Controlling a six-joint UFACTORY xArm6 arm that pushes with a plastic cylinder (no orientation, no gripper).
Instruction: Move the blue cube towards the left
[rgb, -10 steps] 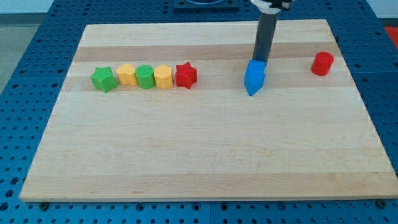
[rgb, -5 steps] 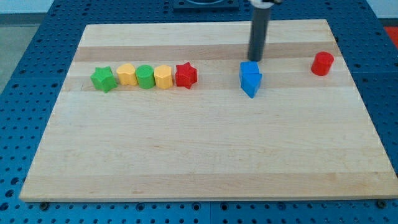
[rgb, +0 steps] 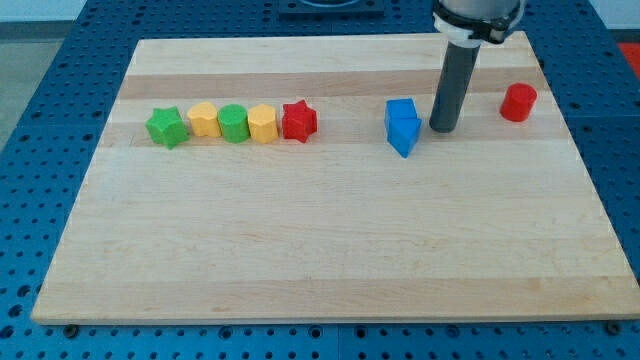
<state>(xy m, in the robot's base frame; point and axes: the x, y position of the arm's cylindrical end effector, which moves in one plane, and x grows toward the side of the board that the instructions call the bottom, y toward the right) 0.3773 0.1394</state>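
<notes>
One blue cube (rgb: 402, 126) sits on the wooden board (rgb: 320, 250), right of centre near its top. You see my tip (rgb: 444, 128) just beside the cube's right side, holding nothing, a bare rod. Left of the cube runs a touching row: red star (rgb: 298, 121), yellow block (rgb: 262, 124), green block (rgb: 233, 124), yellow block (rgb: 204, 120), green star (rgb: 167, 127). Right of the cube, beyond my tip, stands a red cylinder (rgb: 518, 102).

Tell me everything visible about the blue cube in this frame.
The blue cube is a glossy, plastic-looking piece, with a separate blue triangular block touching its front. It lies on the wooden board, right of centre, apart from the row of blocks at the view's left. My tip stands just to its right, with a narrow gap showing between them.
</notes>
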